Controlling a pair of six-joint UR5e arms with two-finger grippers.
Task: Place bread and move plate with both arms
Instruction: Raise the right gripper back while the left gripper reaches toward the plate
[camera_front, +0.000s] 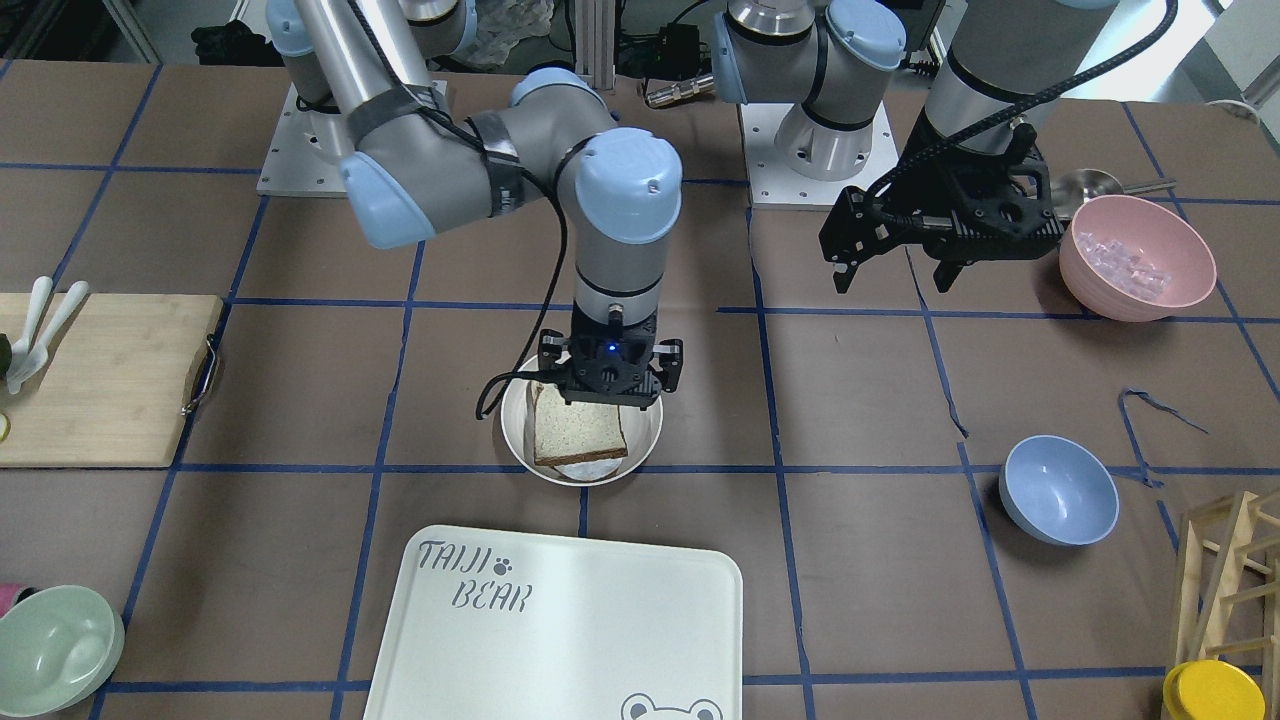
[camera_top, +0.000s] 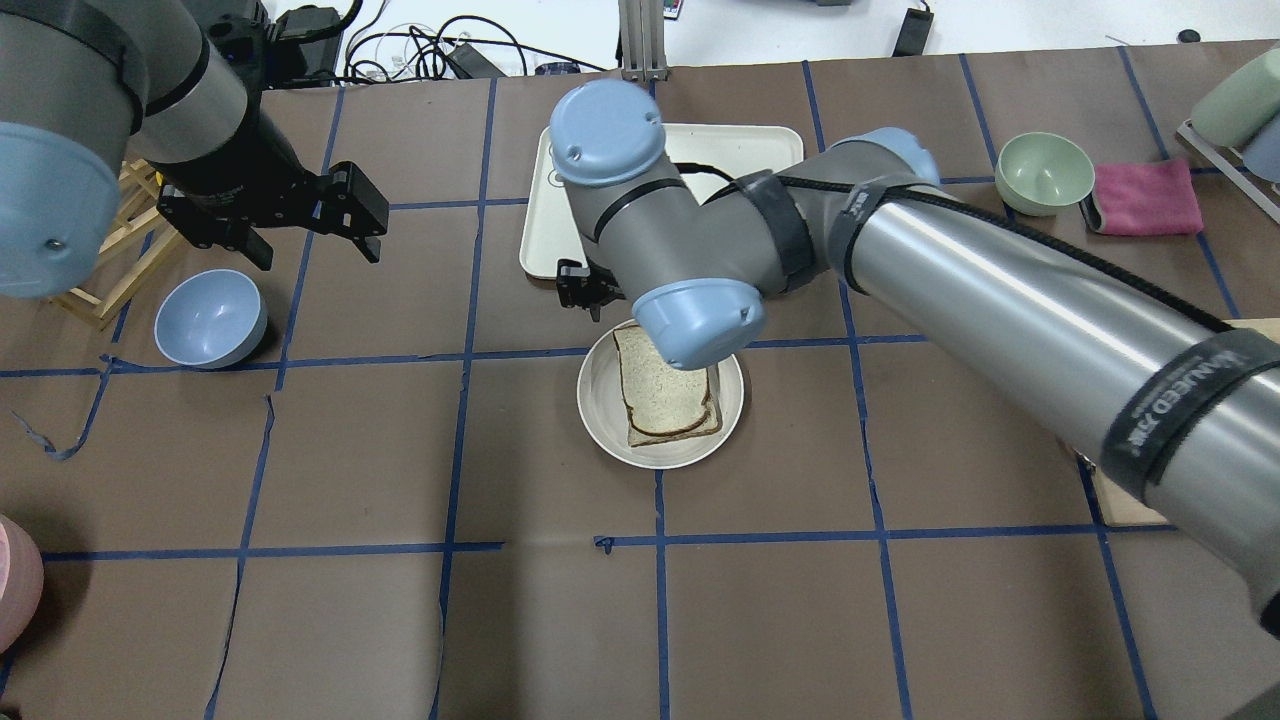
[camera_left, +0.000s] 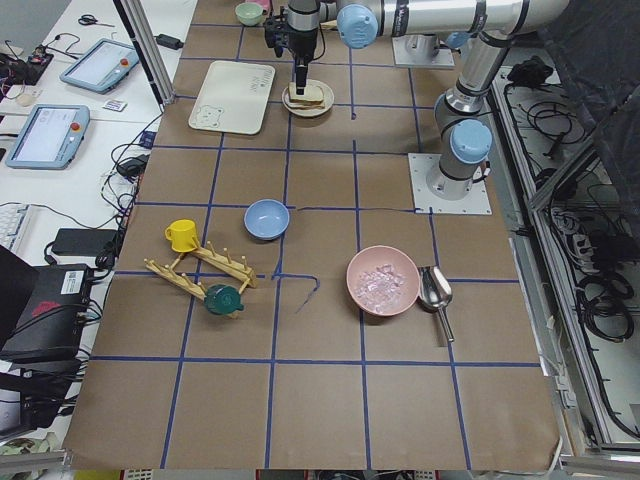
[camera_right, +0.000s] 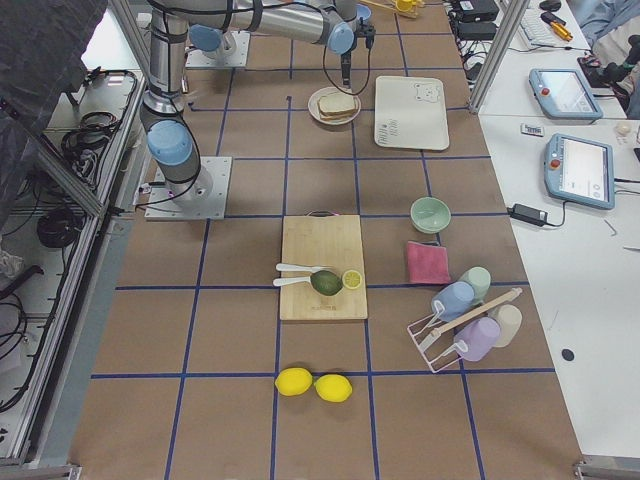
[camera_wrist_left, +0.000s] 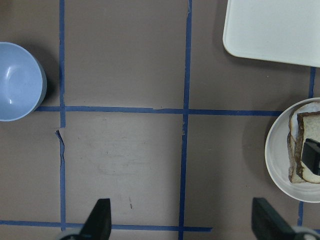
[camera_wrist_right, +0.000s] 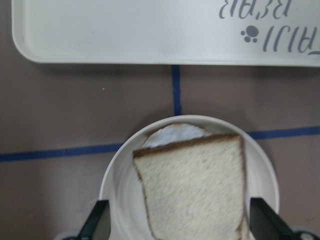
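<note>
The bread (camera_front: 580, 430) is a slice with a dark brown crust lying flat on the plate (camera_front: 648, 430), with a paler piece peeking out from under it. Both also show in the overhead view, bread (camera_top: 665, 400) and plate (camera_top: 600, 420), and in the right wrist view, bread (camera_wrist_right: 195, 190) and plate (camera_wrist_right: 115, 185). My right gripper (camera_front: 610, 375) hangs well above the bread, open and empty, its fingers (camera_wrist_right: 100, 225) spread wide. My left gripper (camera_front: 895, 270) is open and empty, up above bare table, well apart from the plate (camera_wrist_left: 280, 150).
The "TAIJI BEAR" tray (camera_front: 560, 630) lies just beyond the plate on the operators' side. A blue bowl (camera_front: 1058, 490), a pink bowl (camera_front: 1135, 255) and a wooden rack (camera_front: 1230, 570) are on the left arm's side. A cutting board (camera_front: 100, 380) and green bowl (camera_front: 50, 650) are on the right arm's side.
</note>
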